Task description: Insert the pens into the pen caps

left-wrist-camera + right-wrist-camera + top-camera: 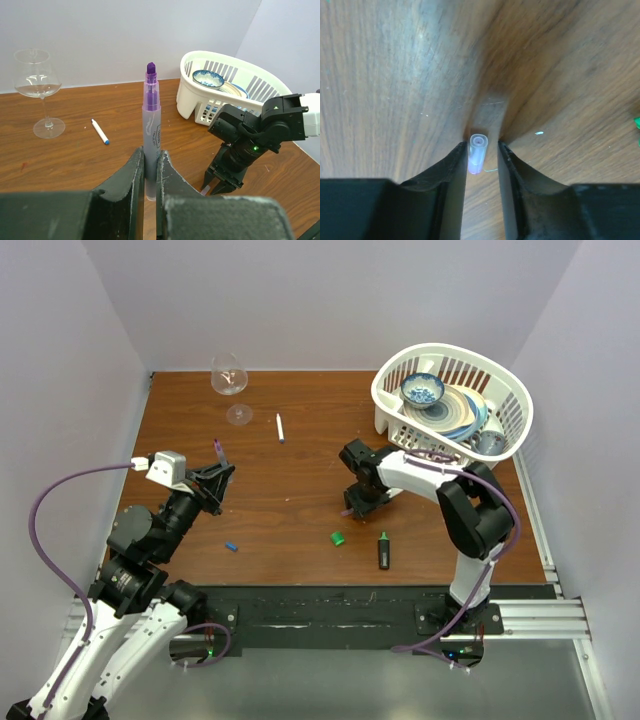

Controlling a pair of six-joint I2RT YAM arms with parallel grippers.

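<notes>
The left hand (150,154) pinches the purple pen (151,120) upright near the bench's left edge; the right hand (482,146), spread around the cap (478,152) mid-bench, should close centred on it before lifting.

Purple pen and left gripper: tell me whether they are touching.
Touching. Left wrist view shows the left gripper clamping the purple pen by its barrel, no gap.

Purple pen (151,135) uncapped; white pen (280,427), black marker (384,550), green cap (338,538) loose.
</notes>
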